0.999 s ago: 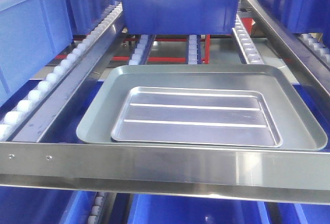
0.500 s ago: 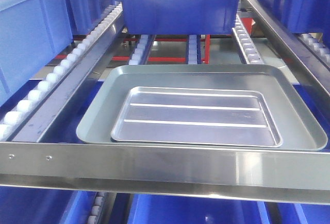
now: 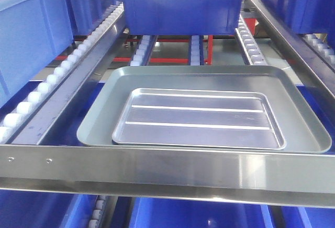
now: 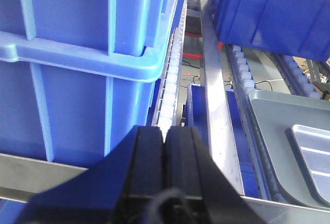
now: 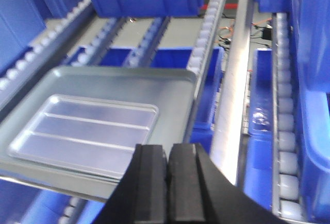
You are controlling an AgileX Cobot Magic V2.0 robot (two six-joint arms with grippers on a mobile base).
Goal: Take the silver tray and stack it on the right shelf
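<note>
One tray: silver tray (image 3: 199, 118) lies flat, ridges up.
Tray location: on the middle shelf (image 3: 167, 170), just behind its front bar, between the white roller tracks (image 3: 57, 71).
Tray long axis: left to right, parallel to the front bar; ridges follow the same line.
Left gripper (image 4: 164, 147): jaws pressed together, holding nothing; tray lies ahead and to its right, blue bin (image 4: 77, 54) directly in front.
Right gripper (image 5: 167, 167): jaws nearly together, a thin gap showing, holding nothing; tray lies ahead and to its left, below.
Nearer arm: judged the right; its view shows the tray's near right corner close.
Next move: likely opening over the tray's right rim.
</note>
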